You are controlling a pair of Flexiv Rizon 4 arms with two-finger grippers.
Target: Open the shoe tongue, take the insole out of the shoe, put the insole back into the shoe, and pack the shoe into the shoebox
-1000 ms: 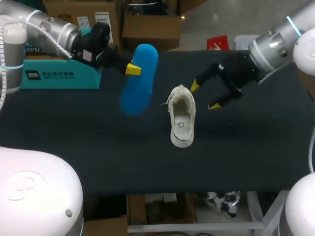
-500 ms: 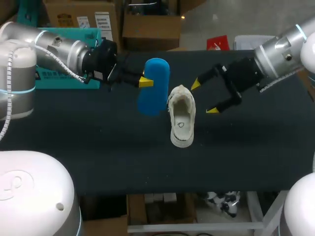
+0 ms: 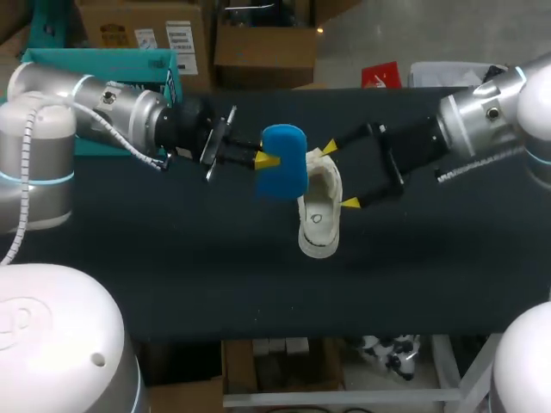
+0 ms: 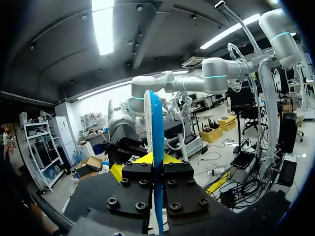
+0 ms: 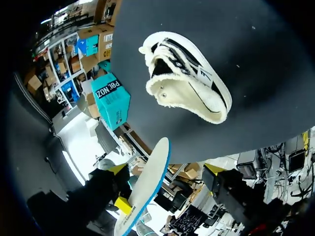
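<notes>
A white shoe (image 3: 318, 225) lies on the black table (image 3: 172, 258), its opening facing up. My left gripper (image 3: 268, 160) is shut on a blue insole (image 3: 283, 163), held on edge just above and left of the shoe's far end. In the left wrist view the insole (image 4: 157, 123) stands edge-on between the clamped fingers. My right gripper (image 3: 339, 175) is open beside the shoe's far end, one yellow fingertip (image 3: 328, 148) beyond it, the other to its right. The right wrist view shows the shoe (image 5: 192, 78) ahead and the insole (image 5: 146, 187) close by.
The teal shoebox (image 3: 103, 62) stands at the table's back left, behind my left arm; it shows too in the right wrist view as a teal box (image 5: 112, 98) past the shoe. Bare black table (image 3: 448, 258) lies in front of and to the right of the shoe.
My left arm has carried the insole rightward, from well left of the shoe to its far end. My right gripper has moved left, closing in on the shoe, still open.
</notes>
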